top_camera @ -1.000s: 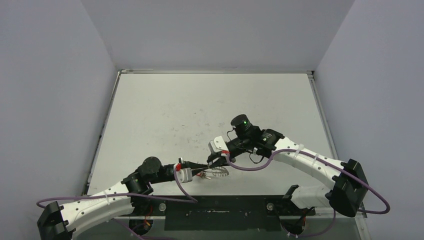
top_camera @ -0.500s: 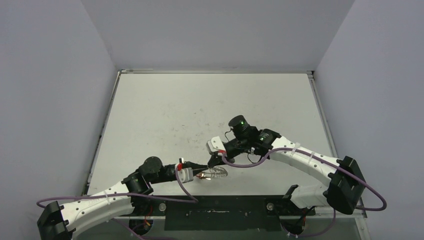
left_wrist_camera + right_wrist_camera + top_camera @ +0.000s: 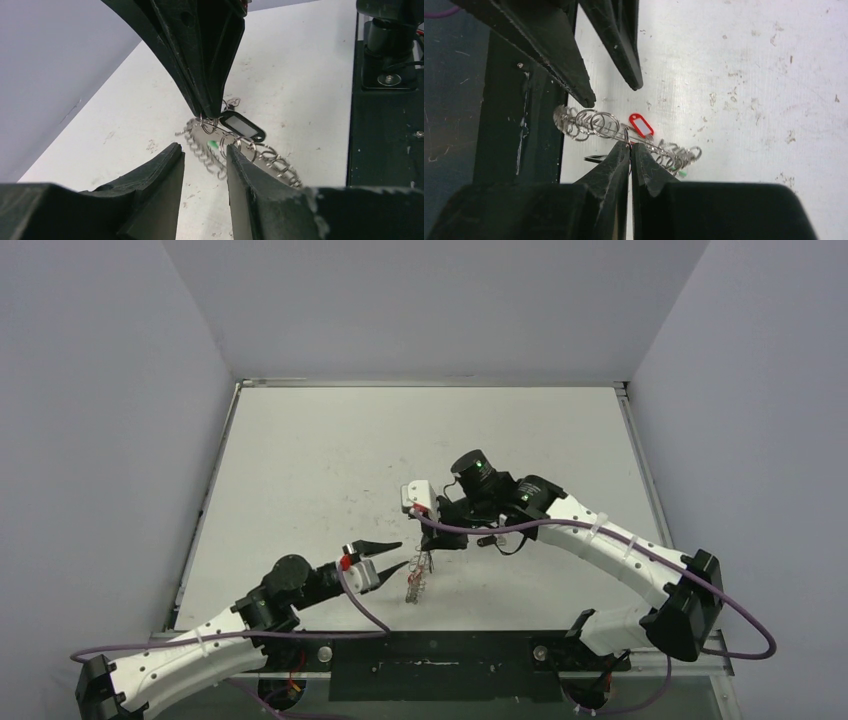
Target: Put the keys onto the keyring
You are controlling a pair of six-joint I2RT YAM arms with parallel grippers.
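- Release is the change we read: 1 second ago both grippers met in the air at the keyring [image 3: 415, 585]. Now the left gripper [image 3: 403, 554] has let go and drawn back from it, and the right gripper [image 3: 428, 554] has taken it over.
- For the task, we judge this leaves the keyring carried by 1 arm alone, with the other free to fetch a key. Threading looks not yet finished.
- The right gripper [image 3: 629, 147] is pinched almost fully together on a thin wire at the keyring's [image 3: 624, 132] upper edge. The keyring hangs below those tips, clear of the table.
- The left gripper [image 3: 204, 165] stands moderately wide and holds nothing. Its 2 fingertips [image 3: 172, 152] sit just beside the keyring [image 3: 235, 155], on the side away from the right gripper [image 3: 210, 112]. We see no contact.
- On the keyring we make out a small green tag [image 3: 212, 145] and, in the right wrist view, a red tag [image 3: 640, 125].
- A dark oblong piece [image 3: 242, 128] lies against the keyring's far side. It is a tag, not a key.
- The keys we cannot pick out with confidence, so we cannot say whether either is on the keyring.
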